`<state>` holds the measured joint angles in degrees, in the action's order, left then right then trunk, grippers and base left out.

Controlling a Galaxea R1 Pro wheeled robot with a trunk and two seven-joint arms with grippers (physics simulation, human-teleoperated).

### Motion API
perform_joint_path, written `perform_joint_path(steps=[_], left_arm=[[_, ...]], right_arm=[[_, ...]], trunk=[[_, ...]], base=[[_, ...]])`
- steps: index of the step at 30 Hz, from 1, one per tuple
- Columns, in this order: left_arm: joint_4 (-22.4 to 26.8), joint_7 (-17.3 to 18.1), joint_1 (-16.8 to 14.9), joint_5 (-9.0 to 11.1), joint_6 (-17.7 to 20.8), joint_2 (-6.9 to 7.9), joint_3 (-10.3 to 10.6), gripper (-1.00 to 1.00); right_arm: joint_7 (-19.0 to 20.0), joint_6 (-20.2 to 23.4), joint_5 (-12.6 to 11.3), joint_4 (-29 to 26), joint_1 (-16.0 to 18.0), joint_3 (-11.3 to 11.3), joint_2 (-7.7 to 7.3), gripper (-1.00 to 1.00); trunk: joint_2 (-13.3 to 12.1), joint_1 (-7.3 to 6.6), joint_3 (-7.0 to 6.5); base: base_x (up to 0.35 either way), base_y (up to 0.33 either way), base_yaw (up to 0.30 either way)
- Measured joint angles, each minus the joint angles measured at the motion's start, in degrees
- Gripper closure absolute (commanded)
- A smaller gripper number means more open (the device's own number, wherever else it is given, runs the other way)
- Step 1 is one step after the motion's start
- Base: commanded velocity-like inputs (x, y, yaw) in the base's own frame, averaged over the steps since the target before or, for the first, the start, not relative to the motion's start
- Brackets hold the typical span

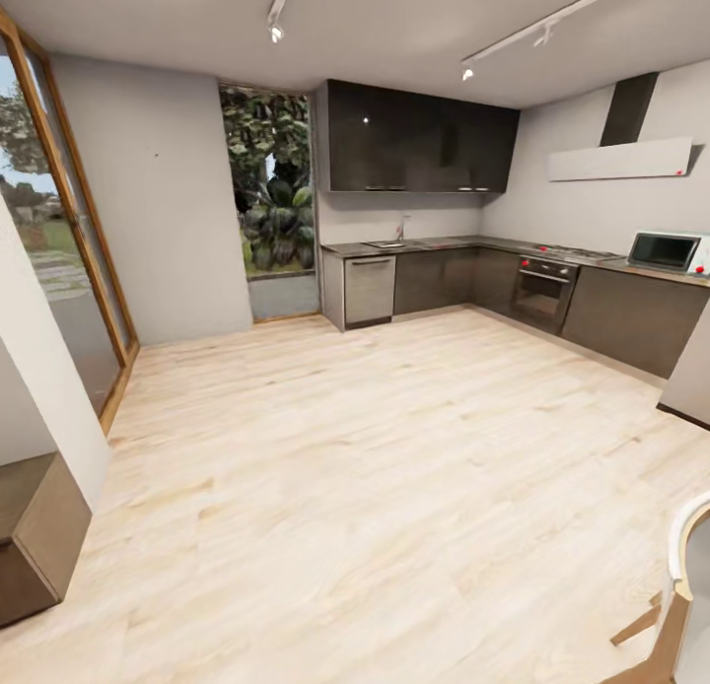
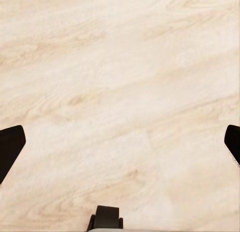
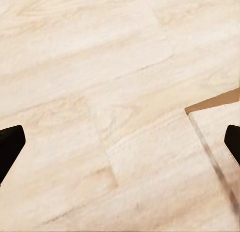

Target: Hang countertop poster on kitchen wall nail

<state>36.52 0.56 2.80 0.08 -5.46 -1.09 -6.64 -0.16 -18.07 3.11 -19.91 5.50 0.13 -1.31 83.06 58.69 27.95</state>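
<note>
Now both grippers, left (image 2: 120,142) and right (image 3: 120,142), hang wide open, with pale wooden floor (image 2: 120,66) below them.

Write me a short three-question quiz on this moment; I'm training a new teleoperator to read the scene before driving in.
1. True or false: the kitchen countertop runs along the far walls, across the wooden floor from the robot.
2. Which appliance stands at the countertop's right end? A) microwave B) kettle C) toaster
3. Fill in: both wrist views show the left pincer and the right pincer with fingers wide apart over the ____.

Key: 1 true. 2 A. 3 floor.
</note>
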Motion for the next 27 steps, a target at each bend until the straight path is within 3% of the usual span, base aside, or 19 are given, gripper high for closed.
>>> perform_joint_path(steps=[27], left_arm=[[-0.03, 0.0, -0.01, 0.0, -0.01, 0.0, 0.05, -1.0]], right_arm=[[0.0, 0.03, 0.0, 0.0, 0.0, 0.12, 0.0, -1.0]], trunk=[[0.0, 0.0, 0.0]], base=[[0.337, -0.013, 0.0]])
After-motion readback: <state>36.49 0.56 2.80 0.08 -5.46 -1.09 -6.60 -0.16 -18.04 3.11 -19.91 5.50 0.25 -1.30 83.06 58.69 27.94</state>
